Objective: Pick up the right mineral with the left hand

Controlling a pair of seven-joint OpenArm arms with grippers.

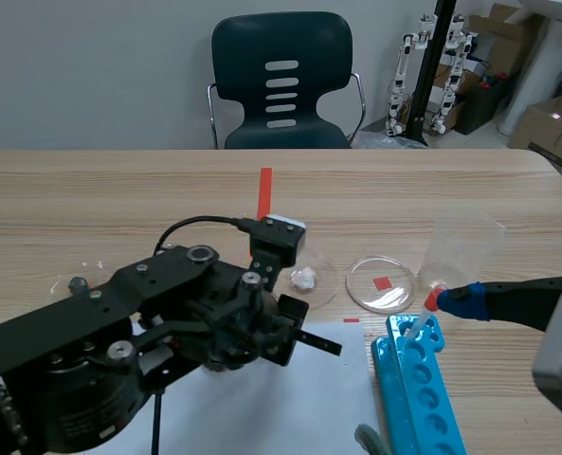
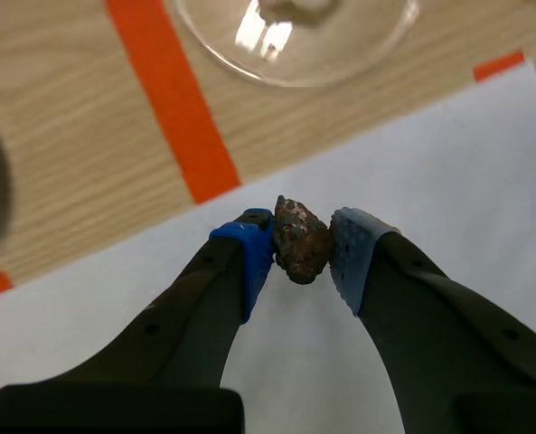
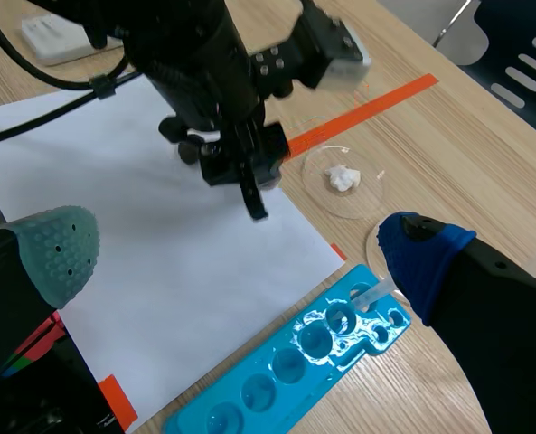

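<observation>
Left end effector (image 2: 302, 246) closed on the mineral (image 2: 301, 241) — a rusty brown lump pinched between its blue pads (image 2: 254, 258), white paper (image 2: 448, 163) beneath. Only the left wrist view shows this; in the scene view the arm (image 1: 119, 322) hides it. Glass dish (image 2: 295, 78) ahead of the pads. Right end effector (image 3: 240, 258) open — fingers (image 3: 60, 253) wide apart, blue tray (image 3: 249, 398) under them.

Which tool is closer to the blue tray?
Right. The right tool is open, straddling the blue tray; the left tool, shut on a brown rock, is over the white paper beside it.
</observation>
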